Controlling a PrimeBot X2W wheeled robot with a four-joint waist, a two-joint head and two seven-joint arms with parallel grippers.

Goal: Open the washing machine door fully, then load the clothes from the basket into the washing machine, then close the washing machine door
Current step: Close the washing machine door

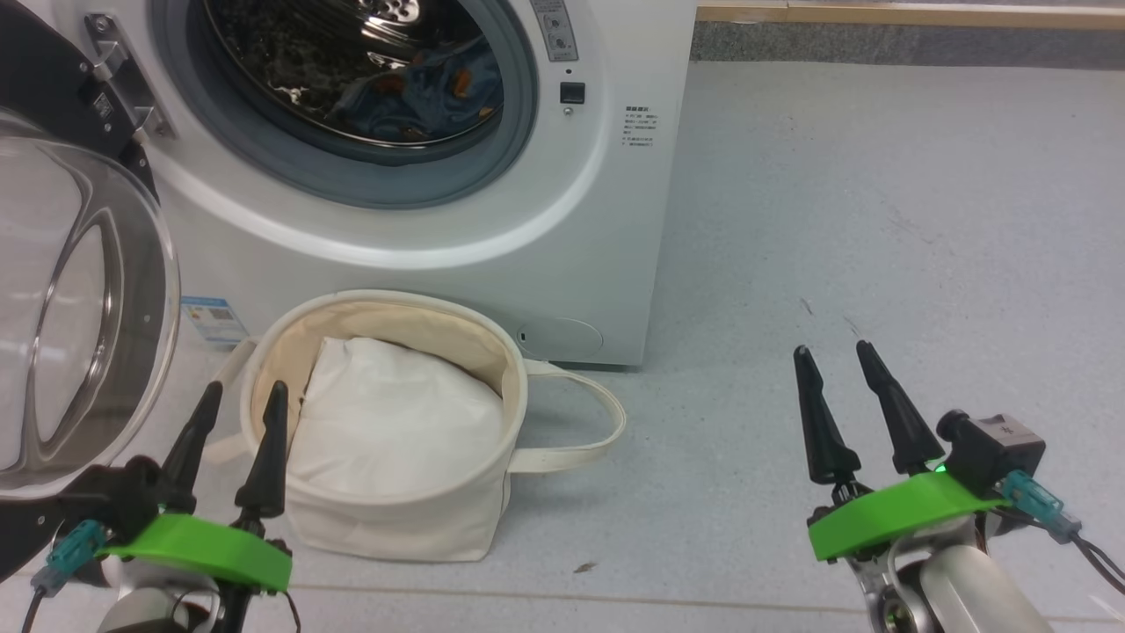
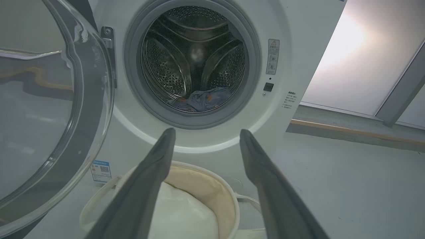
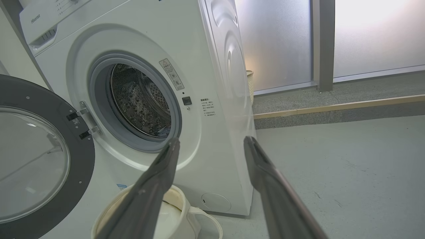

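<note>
Head view: the door hangs swung wide at the left of the washer, and the clothes lie inside the drum. The basket, on the floor just in front of the washer, holds a plain white pad. The left end effector and the right end effector hover spread and empty. Opening and loading look done; I judge that closing the door is what remains.
</note>
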